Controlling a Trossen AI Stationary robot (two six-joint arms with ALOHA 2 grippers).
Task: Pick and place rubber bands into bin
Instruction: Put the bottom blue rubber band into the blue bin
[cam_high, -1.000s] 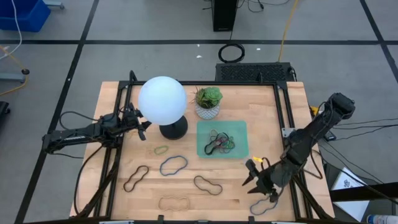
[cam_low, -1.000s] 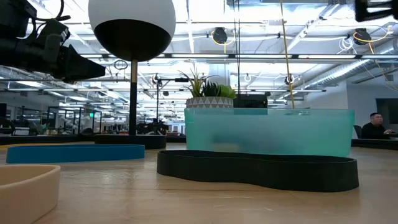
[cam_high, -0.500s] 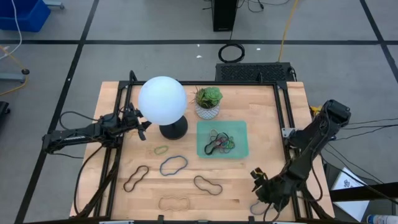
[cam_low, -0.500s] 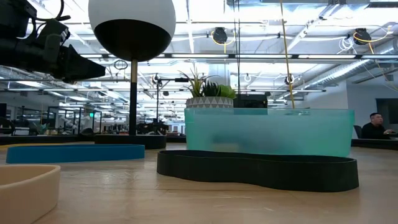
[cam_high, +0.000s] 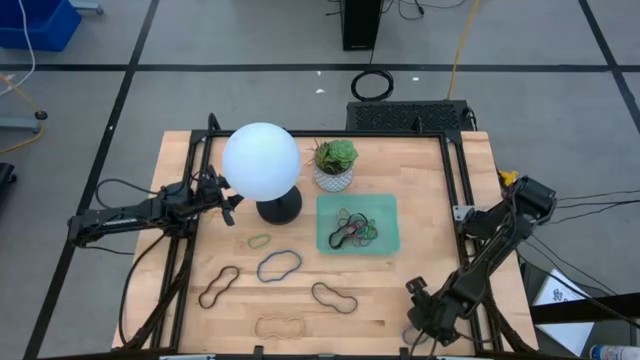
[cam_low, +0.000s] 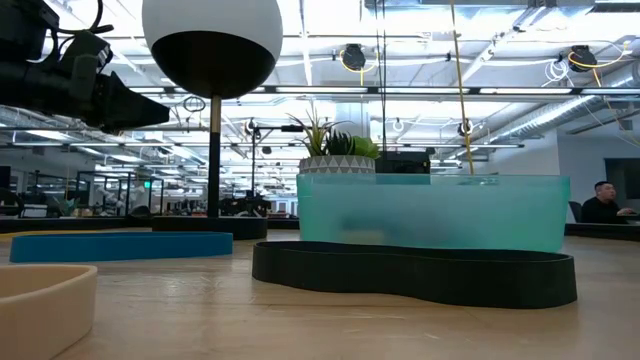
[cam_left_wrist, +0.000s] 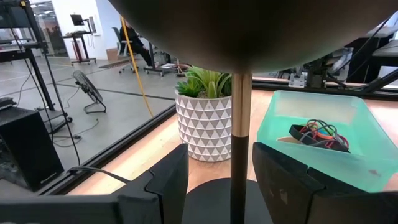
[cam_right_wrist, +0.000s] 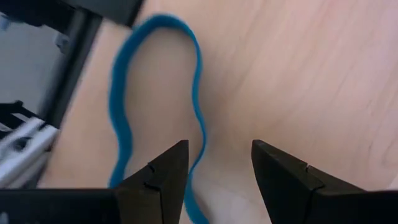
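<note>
My right gripper (cam_high: 418, 322) is open near the table's near right corner, pointing down over a blue rubber band (cam_right_wrist: 155, 106) that lies flat on the wood. One strand of the band runs between the two fingers (cam_right_wrist: 158, 183), and I see no touch. The mint-green bin (cam_high: 358, 223) holds several bands (cam_left_wrist: 317, 134). Loose bands lie flat on the table: green (cam_high: 260, 241), blue (cam_high: 279, 265), brown (cam_high: 218, 286), black (cam_high: 334, 297) and tan (cam_high: 282, 326). My left gripper (cam_high: 234, 201) waits open beside the lamp base, holding nothing.
A lamp with a white globe (cam_high: 262, 160) and a black base (cam_high: 278, 208) stands left of the bin. A white plant pot (cam_high: 334, 165) stands behind the bin. Black frame rails (cam_high: 462, 180) run along the table's left and right sides.
My right gripper has moved toward the table's near edge and down, and now stands over the blue band by the near right corner. Its fingers have stayed open.
</note>
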